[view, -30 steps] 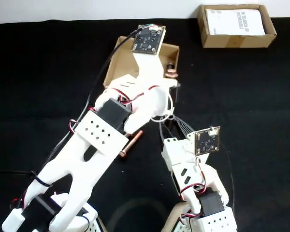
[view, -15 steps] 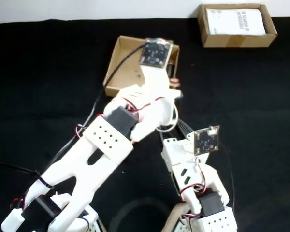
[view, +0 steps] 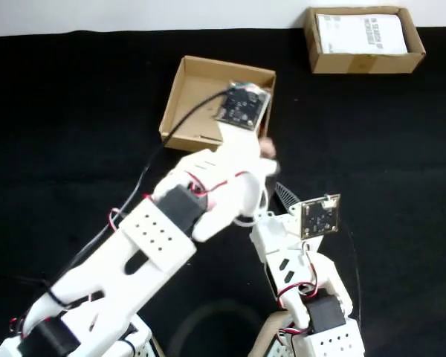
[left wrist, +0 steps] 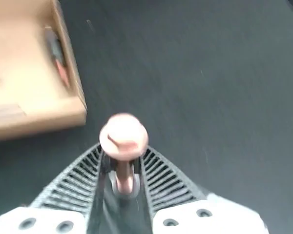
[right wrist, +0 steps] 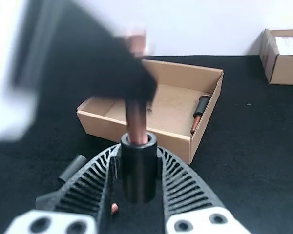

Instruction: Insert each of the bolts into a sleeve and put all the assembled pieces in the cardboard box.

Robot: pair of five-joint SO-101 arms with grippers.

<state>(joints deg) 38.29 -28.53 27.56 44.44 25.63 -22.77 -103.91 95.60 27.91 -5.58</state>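
The left wrist view looks down on the bolt (left wrist: 123,139) head-on, with the left claw (left wrist: 123,157) clenched on its shank. The right wrist view gives the side: the right claw (right wrist: 138,152) grasps an upright sleeve (right wrist: 138,170), and the bolt's shank stands in its mouth. Behind them the box (right wrist: 112,121) holds one assembled piece (right wrist: 199,111) along a wall. A loose sleeve (right wrist: 72,168) lies on the counter (right wrist: 244,146) beside the claw. The high view places the box toward the counter's far edge, with a second box (view: 364,63) at the far right corner.
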